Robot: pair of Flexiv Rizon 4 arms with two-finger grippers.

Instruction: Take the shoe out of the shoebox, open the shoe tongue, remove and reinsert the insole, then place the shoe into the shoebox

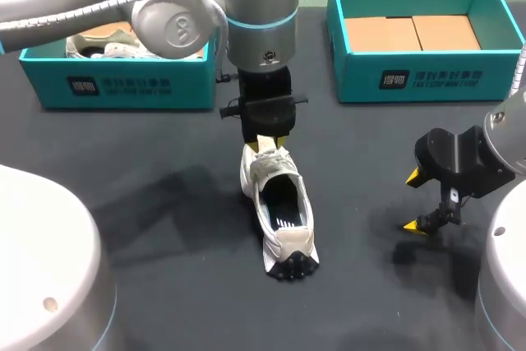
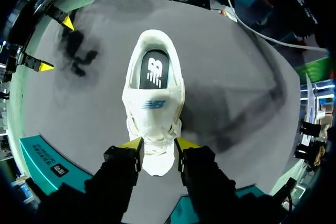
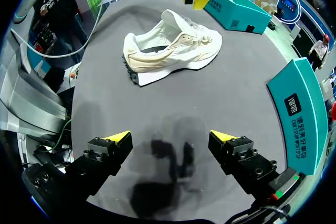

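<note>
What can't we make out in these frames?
Left box contents: head view, left arm covers most of it.
Insole front: left wrist view, under the tongue.
Shoe toe tip: head view, partly behind left gripper.

The left arm [image 1: 164,6] comes in from the left and reaches the middle, wrist pointing straight down, the left gripper [image 1: 269,144] low with its fingers slightly apart. The right gripper [image 1: 413,201] hangs tilted at the right, fingers spread wide
</note>
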